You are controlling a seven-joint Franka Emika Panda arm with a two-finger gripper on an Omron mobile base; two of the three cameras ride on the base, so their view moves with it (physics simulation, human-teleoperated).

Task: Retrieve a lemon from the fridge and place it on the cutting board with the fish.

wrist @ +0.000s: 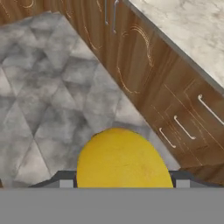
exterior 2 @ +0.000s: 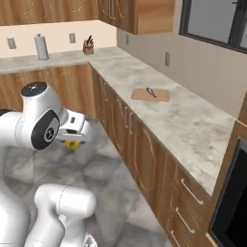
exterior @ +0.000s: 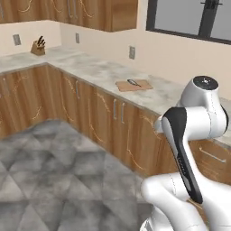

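The bright yellow lemon [wrist: 122, 155] sits between my gripper's [wrist: 124, 183] two dark fingertips [wrist: 65, 183], low in the hand view above the grey tiled floor. My gripper is shut on the lemon. In the right base view the lemon [exterior 2: 73, 144] peeks out under the hand [exterior 2: 75, 131], held over the floor left of the counter run. The wooden cutting board [exterior: 134, 85] [exterior 2: 150, 95] lies on the marble counter near the wall. The small dark fish [exterior: 134, 82] [exterior 2: 151, 91] rests on the board. The fridge is out of view.
A long marble counter [exterior 2: 183, 120] over wooden cabinets with drawers [wrist: 183, 127] runs along the wall. A knife block [exterior: 38, 47] [exterior 2: 88, 47] and a paper towel roll [exterior 2: 41, 47] stand at the far corner. A dark appliance front [exterior 2: 234, 193] is at the right edge.
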